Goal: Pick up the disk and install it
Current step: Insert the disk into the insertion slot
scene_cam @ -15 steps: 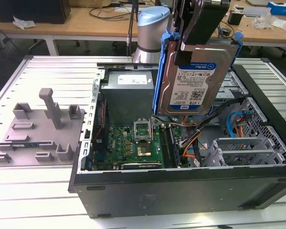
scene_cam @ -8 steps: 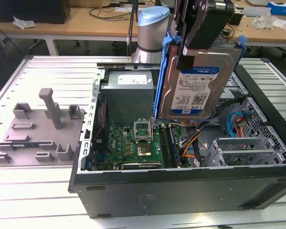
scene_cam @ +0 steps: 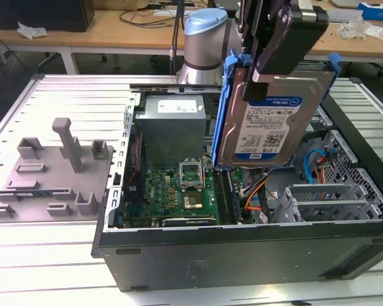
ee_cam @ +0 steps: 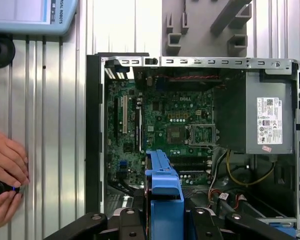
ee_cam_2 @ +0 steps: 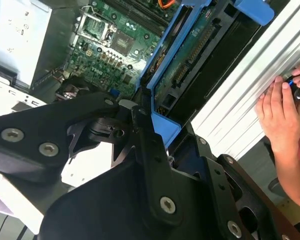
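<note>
The open computer case (scene_cam: 242,255) lies on its side, so its motherboard (scene_cam: 179,191) faces up within reach. Above the case the disk (scene_cam: 268,121) hangs on edge, apparently to clear the walls. The claw (scene_cam: 255,81) is clamped on the disk's upper end. Beside the case, a person's hand (ee_cam: 5,175) holds a small black device.

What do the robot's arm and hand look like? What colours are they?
The robot arm is a fat, rounded, silver-grey tube with a light blue cap on top. Its hand is black, made of flat, angular bars joined like links, with shiny round silver screws holding them together.
</note>
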You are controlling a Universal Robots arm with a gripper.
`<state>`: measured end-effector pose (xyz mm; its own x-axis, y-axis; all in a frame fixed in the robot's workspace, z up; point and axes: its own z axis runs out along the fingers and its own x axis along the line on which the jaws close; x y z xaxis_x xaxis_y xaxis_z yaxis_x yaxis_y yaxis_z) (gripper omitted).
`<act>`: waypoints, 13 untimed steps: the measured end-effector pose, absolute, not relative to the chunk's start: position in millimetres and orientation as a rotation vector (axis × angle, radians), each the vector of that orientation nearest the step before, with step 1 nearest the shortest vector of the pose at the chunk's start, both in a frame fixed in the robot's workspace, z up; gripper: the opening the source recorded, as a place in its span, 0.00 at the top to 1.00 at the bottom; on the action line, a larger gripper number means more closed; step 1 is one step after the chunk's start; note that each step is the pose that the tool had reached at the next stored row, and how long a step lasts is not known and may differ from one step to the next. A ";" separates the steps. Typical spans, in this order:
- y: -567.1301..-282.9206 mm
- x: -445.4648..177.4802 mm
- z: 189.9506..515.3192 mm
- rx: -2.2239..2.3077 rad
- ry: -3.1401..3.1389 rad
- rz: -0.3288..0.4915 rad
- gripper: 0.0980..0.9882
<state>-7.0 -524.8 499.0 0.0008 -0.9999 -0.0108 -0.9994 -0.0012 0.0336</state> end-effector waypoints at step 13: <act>-535.1 45.2 498.9 2.211 -2.209 -0.049 0.70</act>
